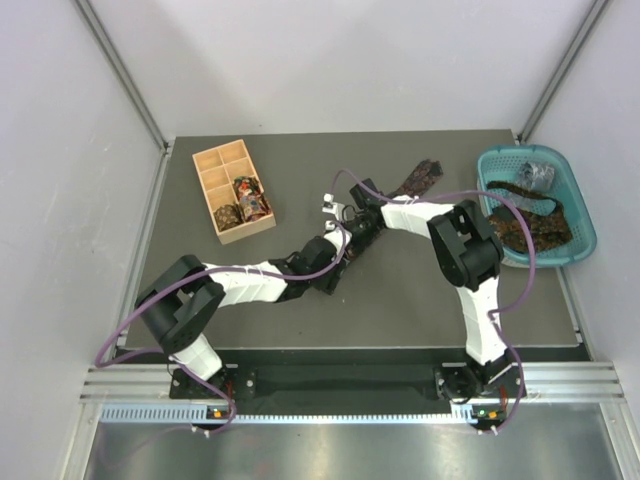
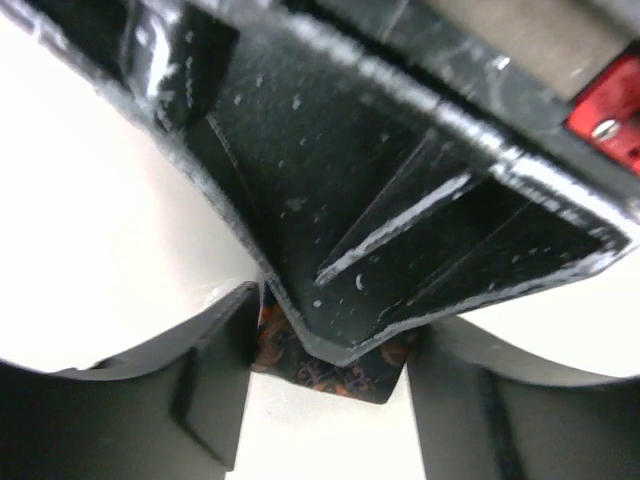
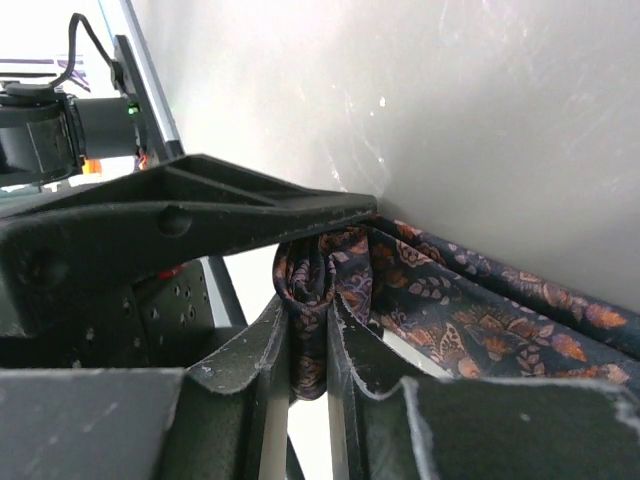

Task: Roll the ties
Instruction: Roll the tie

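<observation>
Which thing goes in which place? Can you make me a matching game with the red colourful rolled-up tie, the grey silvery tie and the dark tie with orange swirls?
Things:
1. red multicoloured rolled fabric tie
2. grey silvery fabric tie
3. dark fabric tie with orange paisley pattern

Places:
A. pinched in the jaws of the right gripper
B. in the teal plastic basket
C. in a compartment of the tan wooden box

Pairs: 1-C, 2-B, 3-A.
</observation>
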Controlling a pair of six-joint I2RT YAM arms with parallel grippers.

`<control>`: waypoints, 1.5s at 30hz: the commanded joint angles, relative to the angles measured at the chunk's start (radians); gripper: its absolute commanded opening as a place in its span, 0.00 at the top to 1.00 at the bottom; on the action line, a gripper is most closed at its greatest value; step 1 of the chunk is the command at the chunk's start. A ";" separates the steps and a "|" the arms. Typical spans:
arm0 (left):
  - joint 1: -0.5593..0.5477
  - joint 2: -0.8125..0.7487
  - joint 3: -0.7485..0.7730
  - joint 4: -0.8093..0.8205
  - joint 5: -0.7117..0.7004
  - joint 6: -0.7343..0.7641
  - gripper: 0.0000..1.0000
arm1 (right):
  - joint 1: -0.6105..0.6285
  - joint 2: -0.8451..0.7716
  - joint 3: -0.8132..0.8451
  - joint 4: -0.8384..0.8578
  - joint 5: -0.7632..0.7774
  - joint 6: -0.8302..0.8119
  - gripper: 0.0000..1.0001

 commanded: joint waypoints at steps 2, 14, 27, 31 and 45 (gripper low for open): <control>-0.009 0.004 0.034 -0.069 -0.077 -0.040 0.45 | -0.019 0.032 0.069 -0.036 0.018 -0.063 1.00; -0.013 0.007 0.046 -0.123 -0.075 -0.051 0.52 | -0.028 0.094 0.121 -0.112 0.166 -0.098 1.00; -0.015 0.018 0.110 -0.145 -0.077 -0.052 0.23 | -0.030 0.140 0.147 -0.138 0.231 -0.170 0.97; -0.003 0.051 0.161 -0.163 -0.063 -0.039 0.20 | -0.034 0.137 0.142 -0.133 0.219 -0.191 0.95; 0.046 0.117 0.199 -0.160 -0.032 0.003 0.30 | -0.048 0.137 0.135 -0.130 0.173 -0.190 1.00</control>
